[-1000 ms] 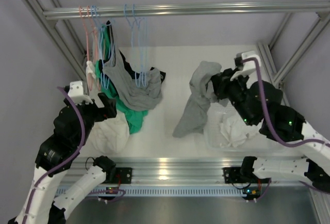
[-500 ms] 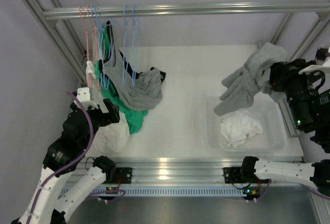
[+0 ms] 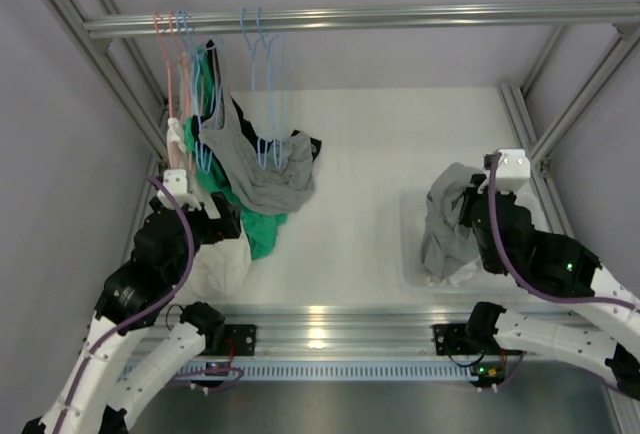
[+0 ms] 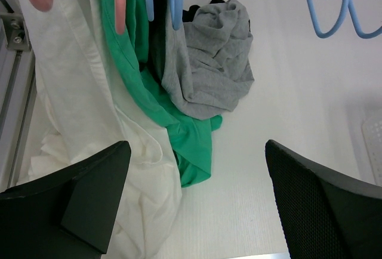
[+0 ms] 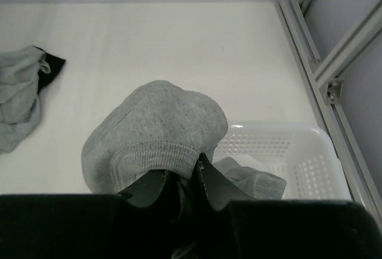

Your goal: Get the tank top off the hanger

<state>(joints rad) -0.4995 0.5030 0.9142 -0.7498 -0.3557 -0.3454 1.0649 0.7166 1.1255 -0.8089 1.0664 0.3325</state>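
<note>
My right gripper [image 3: 466,216] is shut on the grey tank top [image 3: 445,222] and holds it bunched over the left half of the white basket [image 3: 407,254]. In the right wrist view the ribbed hem of the top [image 5: 156,133] is pinched between the closed fingers [image 5: 179,182], with the basket [image 5: 298,151] just beyond. Two empty blue hangers [image 3: 264,84] hang on the rail [image 3: 400,19]; they also show in the left wrist view [image 4: 334,8]. My left gripper [image 3: 213,216] is open and empty beside the hanging clothes [image 4: 197,205].
White cloth [image 3: 462,274] lies in the basket. On the left, a grey garment [image 3: 255,169], a green one [image 3: 258,226] and a white one [image 3: 215,264] hang from pink and blue hangers [image 3: 175,64]. Black cloth [image 3: 305,144] lies on the table. Frame posts stand at both sides.
My right gripper swung the grey tank top from the table's middle out to the far right, then back down over the basket. My left arm shifted slightly towards the hanging clothes.
</note>
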